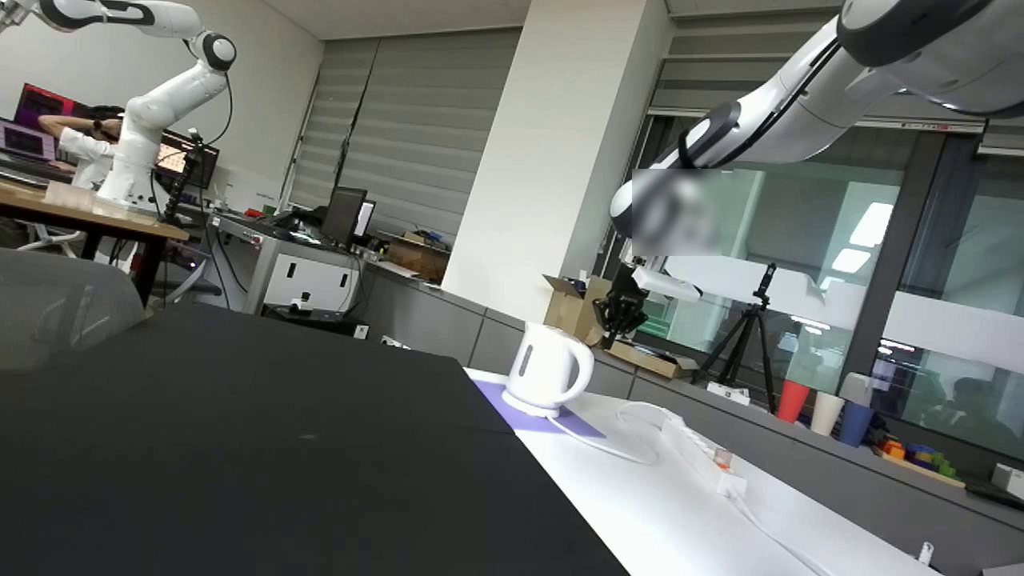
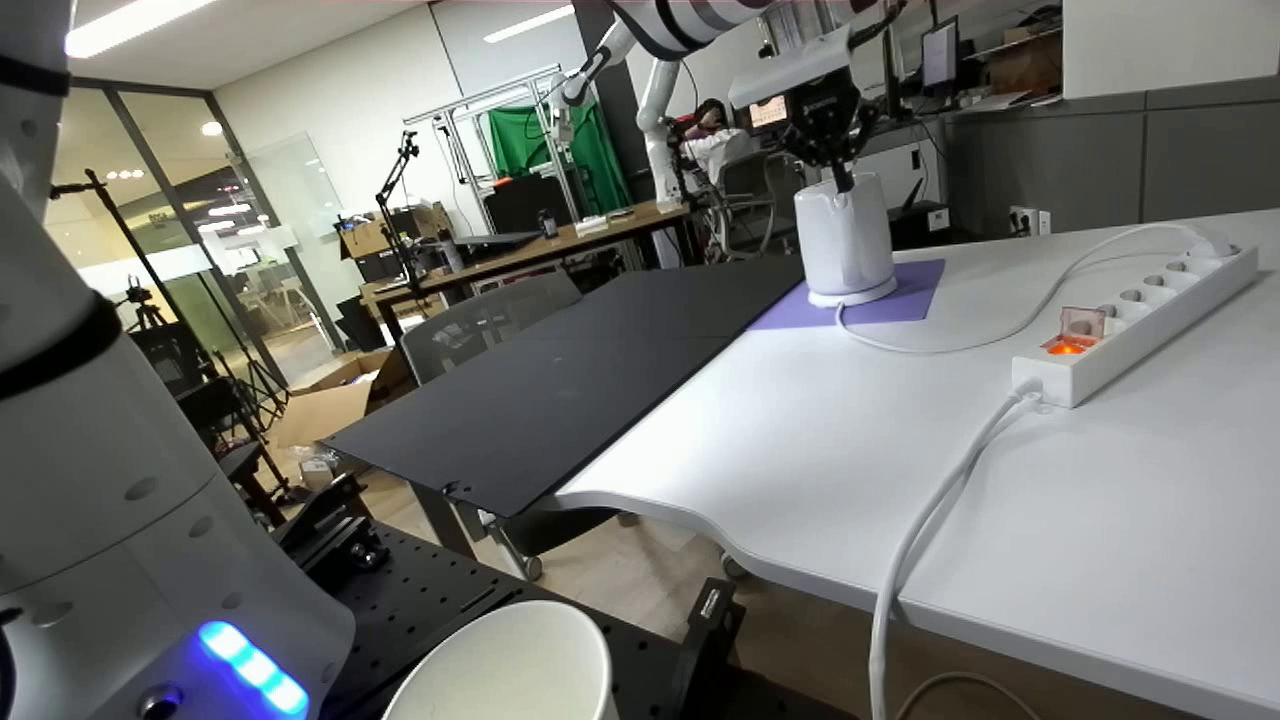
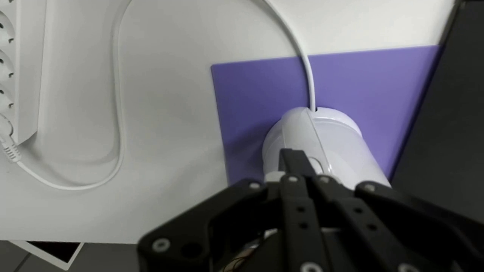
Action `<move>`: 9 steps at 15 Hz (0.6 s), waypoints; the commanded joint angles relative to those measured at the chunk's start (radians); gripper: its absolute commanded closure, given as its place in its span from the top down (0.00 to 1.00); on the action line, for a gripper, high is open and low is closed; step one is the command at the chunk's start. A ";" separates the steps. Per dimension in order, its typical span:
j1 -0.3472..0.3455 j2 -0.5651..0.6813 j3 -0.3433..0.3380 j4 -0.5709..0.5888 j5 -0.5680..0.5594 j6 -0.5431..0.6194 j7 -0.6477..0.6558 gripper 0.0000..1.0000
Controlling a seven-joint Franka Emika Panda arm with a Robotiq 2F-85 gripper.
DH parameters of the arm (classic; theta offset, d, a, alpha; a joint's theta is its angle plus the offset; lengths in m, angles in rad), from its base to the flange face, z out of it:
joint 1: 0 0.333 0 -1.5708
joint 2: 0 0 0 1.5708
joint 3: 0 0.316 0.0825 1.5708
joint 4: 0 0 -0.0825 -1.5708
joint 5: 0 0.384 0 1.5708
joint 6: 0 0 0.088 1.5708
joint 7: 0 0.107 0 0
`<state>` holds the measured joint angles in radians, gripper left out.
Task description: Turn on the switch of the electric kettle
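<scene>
Glossy white plastic, by its look, forms the small rounded electric kettle with a loop handle (image 1: 552, 368), standing upright on its base just below the black jointed claw (image 2: 844, 178). The claw's narrow tips are pressed together, with nothing visible between them; clenched like this it makes a blunt prod, which should suit pushing a switch better than gripping would. It hangs on the handle side, and in an exterior view it looks just apart from the handle. Right at its tips, the wrist view shows a smooth oval outline (image 3: 316, 165) that may be the switch; it is partly covered, so I cannot be sure.

Beneath the kettle lies a flat, matt purple mat (image 3: 378, 75), probably marking its spot on the smooth white bench (image 2: 800, 460). A thin, round white cord (image 3: 310, 83) loops from the base to a long, boxy white power strip (image 2: 1160, 330), well to one side of the claw, where an orange-lit switch under a clear flap (image 2: 1072, 346) suggests live power. On the claw's opposite side, a dull black flat panel (image 2: 570, 370) meets the bench.
</scene>
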<state>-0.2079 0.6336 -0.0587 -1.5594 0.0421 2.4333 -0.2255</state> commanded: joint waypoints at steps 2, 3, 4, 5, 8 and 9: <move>-0.022 0.020 0.027 0.032 0.022 0.006 -0.013 0.00; -0.023 0.021 0.029 0.032 0.023 0.007 -0.014 0.00; -0.024 0.022 0.031 0.032 0.024 0.007 -0.015 0.00; -0.026 0.025 0.033 0.033 0.029 0.008 -0.018 0.00; -0.029 0.030 0.035 0.034 0.034 0.009 -0.023 0.00; -0.031 0.032 0.037 0.034 0.035 0.010 -0.025 0.00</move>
<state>-0.2218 0.6465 -0.0374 -1.5591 0.0604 2.4459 -0.2362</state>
